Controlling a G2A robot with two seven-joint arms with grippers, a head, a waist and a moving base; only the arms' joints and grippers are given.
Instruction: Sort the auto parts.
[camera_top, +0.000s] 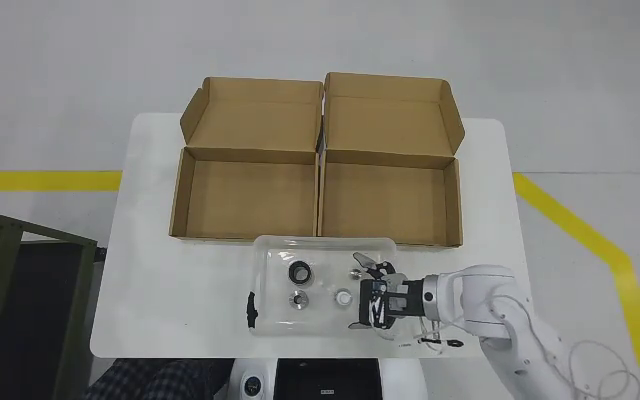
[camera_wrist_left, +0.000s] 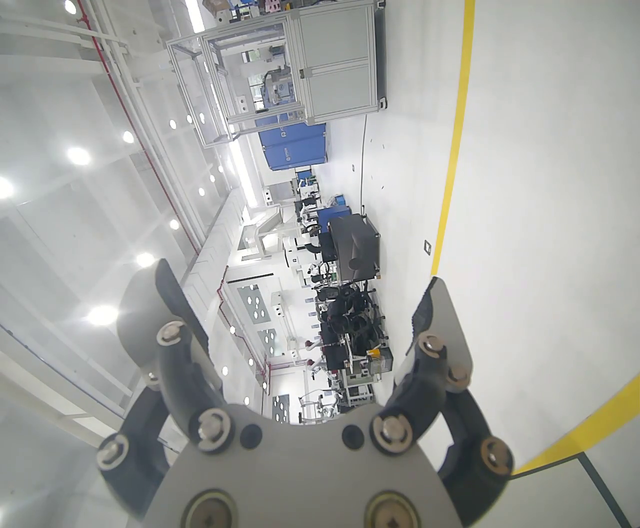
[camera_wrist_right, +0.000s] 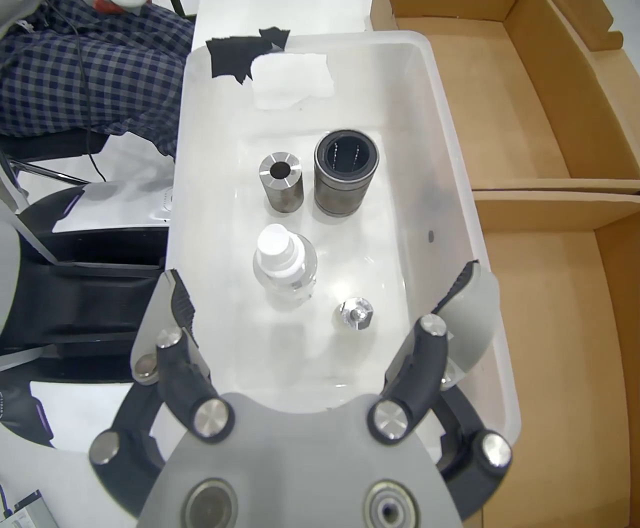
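Clear plastic bin (camera_wrist_right: 435, 150) on table, just in front of two open cardboard boxes side by side, lids flipped back: left box (camera_top: 245, 195), right box (camera_top: 385, 200). Four parts in bin, all upright:
- dark cylindrical bearing (camera_wrist_right: 345, 175), bore facing up
- steel bushing (camera_wrist_right: 281, 182), just beside bearing, centre hole up
- small clear bottle (camera_wrist_right: 284, 265), white cap, near bushing
- small silver fitting (camera_wrist_right: 355, 313), beside bottle, not touching, on box side

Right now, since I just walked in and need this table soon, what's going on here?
The robot is sorting auto parts. Its right gripper hangs, fingers open, over a clear bin holding a dark bearing, a steel bushing, a white-capped bottle and a silver nut; nothing is gripped. No part lies in the two cardboard boxes beside the bin yet. The left gripper, also open, is turned away from the work.
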